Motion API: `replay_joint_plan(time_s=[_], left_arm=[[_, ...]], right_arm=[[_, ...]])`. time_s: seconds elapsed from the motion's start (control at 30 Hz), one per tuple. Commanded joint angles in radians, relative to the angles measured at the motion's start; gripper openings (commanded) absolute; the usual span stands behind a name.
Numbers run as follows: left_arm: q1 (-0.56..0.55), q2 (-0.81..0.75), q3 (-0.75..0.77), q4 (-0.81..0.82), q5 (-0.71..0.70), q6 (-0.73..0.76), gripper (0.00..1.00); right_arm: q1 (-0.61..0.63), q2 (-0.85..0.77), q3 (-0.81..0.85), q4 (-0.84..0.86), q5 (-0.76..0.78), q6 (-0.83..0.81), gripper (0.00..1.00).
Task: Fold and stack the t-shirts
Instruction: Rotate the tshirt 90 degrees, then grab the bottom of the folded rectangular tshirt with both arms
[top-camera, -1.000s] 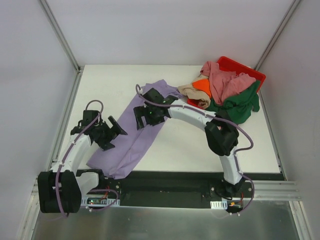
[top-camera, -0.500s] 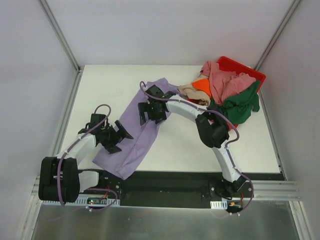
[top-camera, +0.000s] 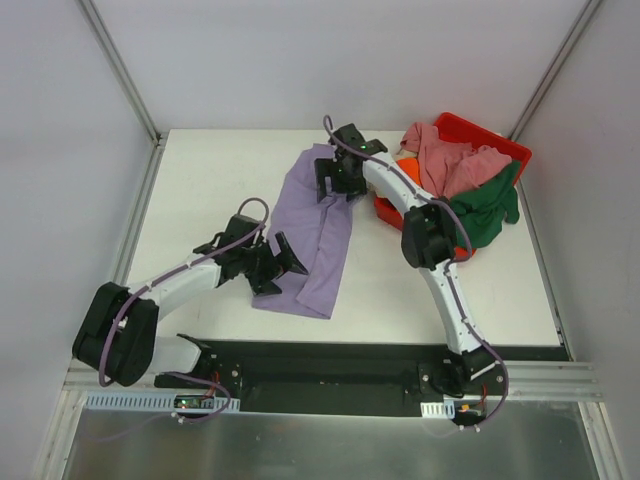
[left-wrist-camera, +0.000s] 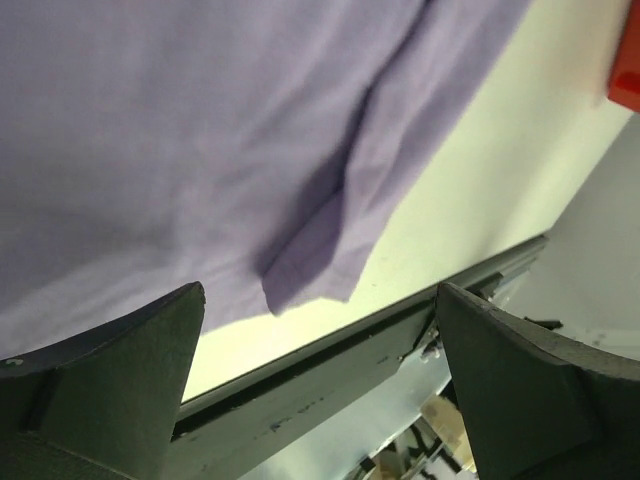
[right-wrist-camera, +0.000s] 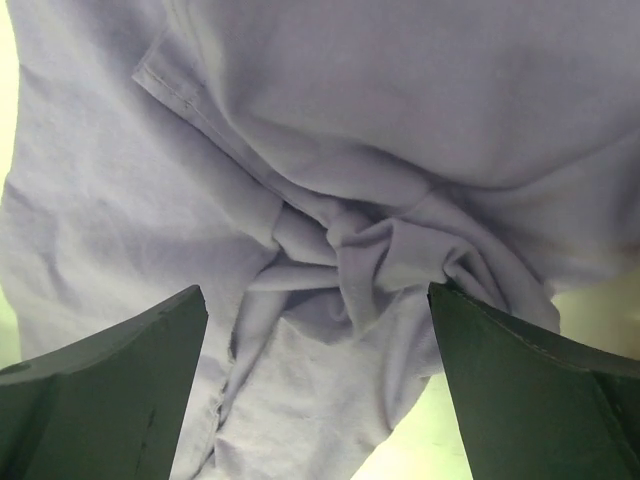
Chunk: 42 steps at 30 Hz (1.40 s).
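Top external view puts the lavender t-shirt (top-camera: 318, 225) near the middle of the table (top-camera: 220, 180), as a long strip running from 12 o'clock down toward 6 o'clock. The pink t-shirt (top-camera: 450, 165), green t-shirt (top-camera: 480, 210) and orange t-shirt (top-camera: 405, 170) are heaped in and over the red bin (top-camera: 480, 135) at the 2 o'clock corner.

Our left gripper (top-camera: 278, 268) sits at the strip's 7 o'clock edge, its fingers (left-wrist-camera: 110, 380) spread wide with nothing between them. Our right gripper (top-camera: 333, 188) hangs over the 12 o'clock end, its fingers (right-wrist-camera: 100, 390) equally wide and empty.

Below the right gripper the cloth is twisted into a tight bunch, while the left wrist view shows a smoother stretch ending in a folded-under corner. We judge the step in hand to be spreading this shirt flat before any fold.

To do it well, we should pinch true edges rather than the knot. The right gripper should take the hem beside the bunch and the left the near corner. Then we draw them apart along the 12-to-6 line, staying low so that the cloth drags smooth.
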Motion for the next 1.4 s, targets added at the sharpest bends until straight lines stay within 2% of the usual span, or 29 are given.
replay_joint_plan(time_s=[0.0,0.1,0.2,0.37,0.5,0.57,0.6,0.73,0.83,0.97,1.23,1.37], left_arm=[[-0.065,-0.021,0.079,0.031,-0.034,-0.045,0.99],[-0.065,-0.098,0.059,0.028,-0.054,-0.029,0.99],[-0.065,-0.21,0.03,-0.027,-0.11,-0.003,0.99],[-0.058,-0.362,0.007,-0.295,-0.328,0.049,0.99],[-0.015,-0.399,-0.055,-0.338,-0.327,0.064,0.99],[0.025,-0.383,-0.073,-0.337,-0.295,0.067,0.97],[0.041,-0.368,-0.076,-0.332,-0.289,0.072,0.93],[0.051,-0.259,-0.052,-0.247,-0.198,0.124,0.79],[0.05,-0.187,-0.043,-0.187,-0.137,0.126,0.71],[0.051,-0.124,-0.067,-0.159,-0.15,0.115,0.59],[0.051,-0.047,-0.076,-0.127,-0.174,0.109,0.47],[0.05,-0.012,-0.087,-0.119,-0.166,0.106,0.4]], right_arm=[[-0.043,-0.125,0.01,-0.051,0.031,-0.122,0.96],[-0.027,-0.252,-0.078,-0.059,0.009,-0.188,0.96],[0.031,-0.418,-0.256,-0.034,0.027,-0.253,0.96],[0.173,-0.751,-0.762,0.153,0.103,-0.287,0.96],[0.279,-0.984,-1.158,0.355,-0.034,-0.219,0.96],[0.362,-1.04,-1.276,0.427,-0.019,-0.227,0.98],[0.399,-1.043,-1.307,0.449,-0.009,-0.25,0.98],[0.511,-0.944,-1.279,0.432,-0.028,-0.331,0.92],[0.536,-0.842,-1.196,0.39,0.009,-0.356,0.9],[0.54,-0.748,-1.12,0.331,0.034,-0.359,0.82],[0.553,-0.734,-1.174,0.328,0.046,-0.347,0.7],[0.576,-0.745,-1.205,0.32,0.05,-0.342,0.69]])
